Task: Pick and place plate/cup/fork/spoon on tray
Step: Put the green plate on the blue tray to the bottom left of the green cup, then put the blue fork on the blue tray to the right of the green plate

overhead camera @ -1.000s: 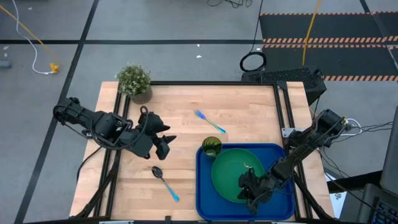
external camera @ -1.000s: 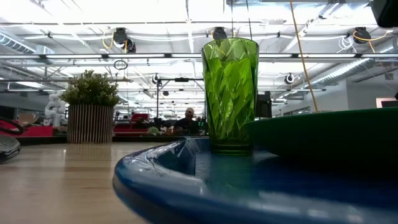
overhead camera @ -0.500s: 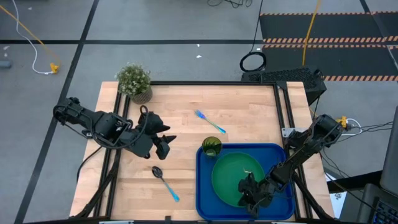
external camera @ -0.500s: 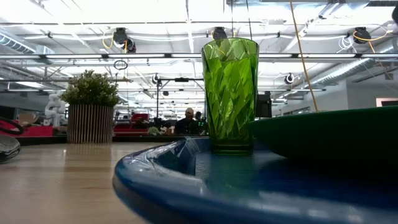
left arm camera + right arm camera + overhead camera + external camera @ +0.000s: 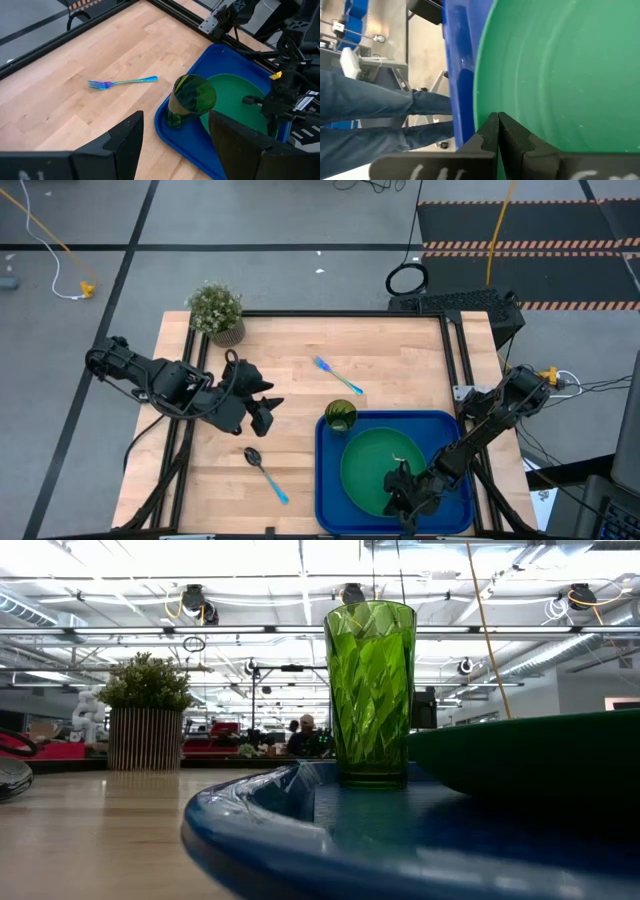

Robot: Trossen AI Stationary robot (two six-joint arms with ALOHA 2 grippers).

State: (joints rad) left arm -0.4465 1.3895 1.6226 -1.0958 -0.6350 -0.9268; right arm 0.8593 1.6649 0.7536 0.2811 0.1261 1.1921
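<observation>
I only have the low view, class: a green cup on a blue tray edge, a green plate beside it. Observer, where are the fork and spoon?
Observer: The fork lies on the bare table, beyond the tray, near the cup.
Operator: And the spoon?
Observer: The spoon lies on the table left of the tray, its dark bowl pointing away from the near edge.
Operator: Which gripper is at the plate?
Observer: The right gripper, shut, is at the near rim of the plate.
Operator: And the other arm?
Observer: The left gripper hangs open above the table, above the spoon and left of the cup.
</observation>
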